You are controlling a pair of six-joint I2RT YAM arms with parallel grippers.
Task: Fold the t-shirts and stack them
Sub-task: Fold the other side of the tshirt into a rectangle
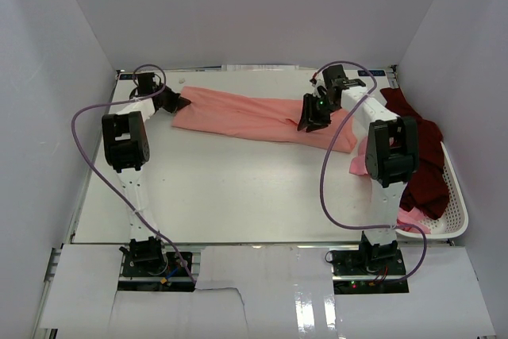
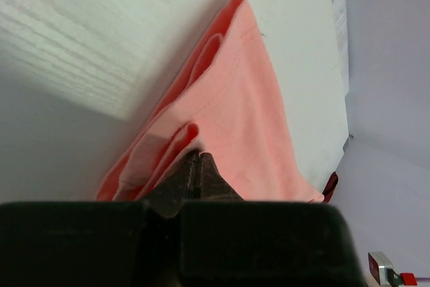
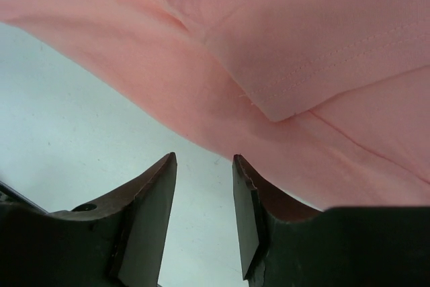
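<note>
A salmon-pink t-shirt [image 1: 254, 117] lies stretched in a long band across the back of the table. Its left end is a broad, slanted edge where my left gripper [image 1: 181, 103] is shut on it. In the left wrist view the closed tips [image 2: 198, 156] pinch a fold of the pink cloth [image 2: 242, 99]. My right gripper [image 1: 311, 125] stands open at the shirt's near edge. Its fingers [image 3: 205, 162] hold nothing, and the cloth [image 3: 302, 52] lies just beyond them. A dark maroon t-shirt [image 1: 425, 156] is heaped in the basket, with lighter pink cloth [image 1: 361, 166] beside it.
The white slotted basket [image 1: 456, 188] sits along the right side of the table, behind the right arm. White walls close in the table at the back and on both sides. Bare tabletop [image 1: 238, 188] stretches in front of the pink shirt.
</note>
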